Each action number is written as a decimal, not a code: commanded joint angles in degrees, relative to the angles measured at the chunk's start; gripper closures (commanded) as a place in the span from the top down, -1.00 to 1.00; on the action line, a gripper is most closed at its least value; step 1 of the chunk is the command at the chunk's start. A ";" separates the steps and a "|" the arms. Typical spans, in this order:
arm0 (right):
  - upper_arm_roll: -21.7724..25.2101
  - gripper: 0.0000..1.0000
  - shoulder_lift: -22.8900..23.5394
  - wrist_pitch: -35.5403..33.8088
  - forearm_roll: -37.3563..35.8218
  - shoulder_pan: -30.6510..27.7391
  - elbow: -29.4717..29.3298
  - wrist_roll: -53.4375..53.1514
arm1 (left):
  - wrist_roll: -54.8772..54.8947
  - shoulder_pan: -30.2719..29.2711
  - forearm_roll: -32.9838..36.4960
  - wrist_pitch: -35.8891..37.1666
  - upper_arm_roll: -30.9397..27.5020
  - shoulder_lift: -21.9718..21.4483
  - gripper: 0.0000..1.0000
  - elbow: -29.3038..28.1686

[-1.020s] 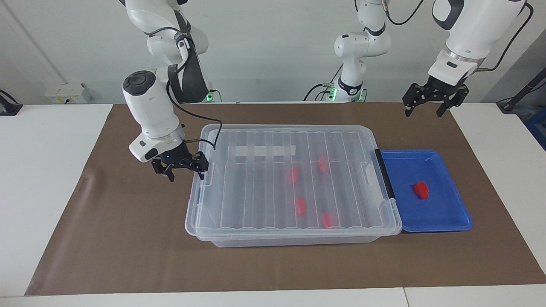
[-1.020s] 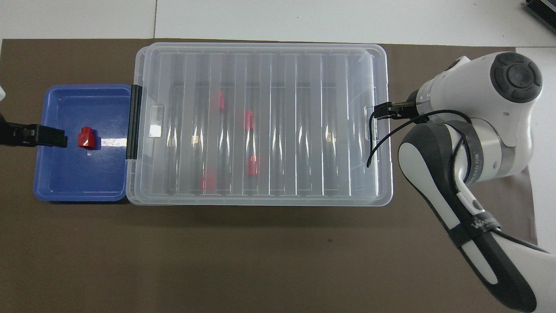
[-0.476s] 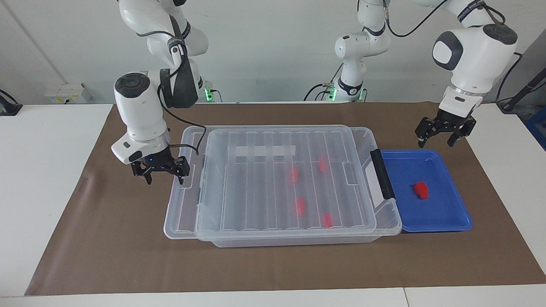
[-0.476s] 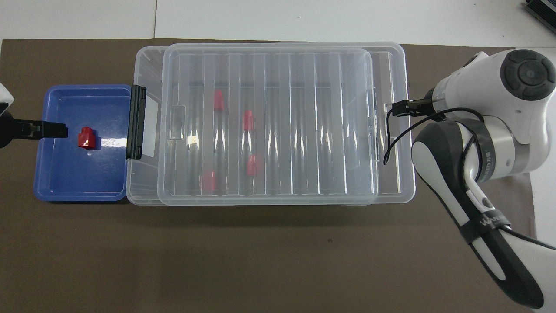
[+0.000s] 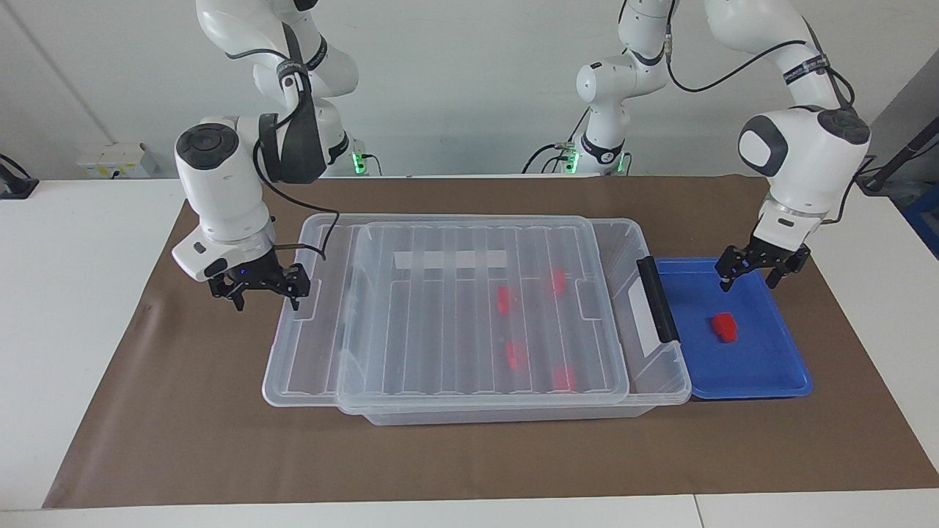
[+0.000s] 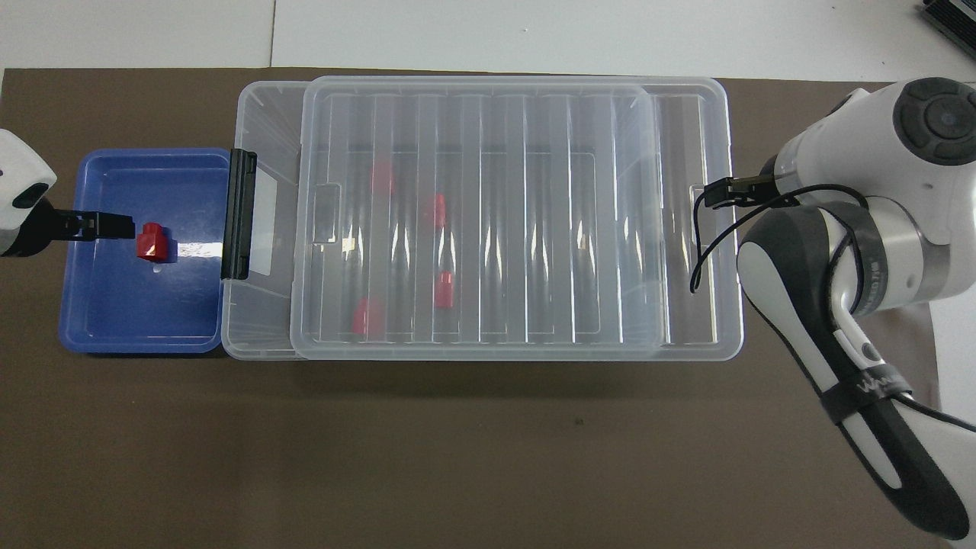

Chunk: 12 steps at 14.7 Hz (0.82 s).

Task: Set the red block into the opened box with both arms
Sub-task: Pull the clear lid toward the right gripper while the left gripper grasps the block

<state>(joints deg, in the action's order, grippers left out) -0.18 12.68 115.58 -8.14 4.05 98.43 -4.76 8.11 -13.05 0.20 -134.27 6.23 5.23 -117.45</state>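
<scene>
While the clear lid [image 5: 440,315] lies skewed off the box [image 5: 513,416], overhanging its end at the left of the facing frame, a narrow strip of the box stands uncovered by the black handle [image 5: 656,299].

Counts:
- Red blocks: five. One red block [image 5: 724,327] sits alone near the middle of the blue tray [image 5: 763,389], right of centre in the facing frame. Four more [image 5: 503,299] [image 5: 558,281] [image 5: 516,355] [image 5: 564,378] lie inside the box, seen through the lid.
- Box one, lid one, tray one. The tray touches the handle end of the box.
- One white label strip [image 5: 450,259] on the far side of the box, seen through the lid.
- Large arms: two. Slim arms at the top of the frame: one, above centre-right.
- One brown mat [image 5: 469,455] under everything.

Left gripper [image 5: 750,277]: over the tray, fingers apart, nothing between them; in the overhead frame it shows just beside the lone block, not on it.

Right gripper [image 5: 258,284]: at the lid's overhanging end, left of the facing frame, fingers apart, one fingertip [image 5: 298,288] at the lid's end rim. Whether it presses the rim I cannot tell.
</scene>
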 commanded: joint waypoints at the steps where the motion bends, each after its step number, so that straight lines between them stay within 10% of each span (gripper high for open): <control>1: -0.35 1.00 -0.46 -1.85 -1.97 -0.80 -0.43 2.12 | 1.12 -0.75 -0.64 -6.16 0.37 1.00 1.00 -5.15; 12: -0.26 1.00 -1.78 -4.40 -3.81 -2.64 -0.34 5.72 | 1.12 -1.72 -0.55 -11.01 0.36 7.43 1.00 -5.33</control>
<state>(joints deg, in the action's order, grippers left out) -0.14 11.80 112.18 -10.54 2.39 97.69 -0.46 8.13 -14.09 0.20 -143.49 6.18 12.13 -122.36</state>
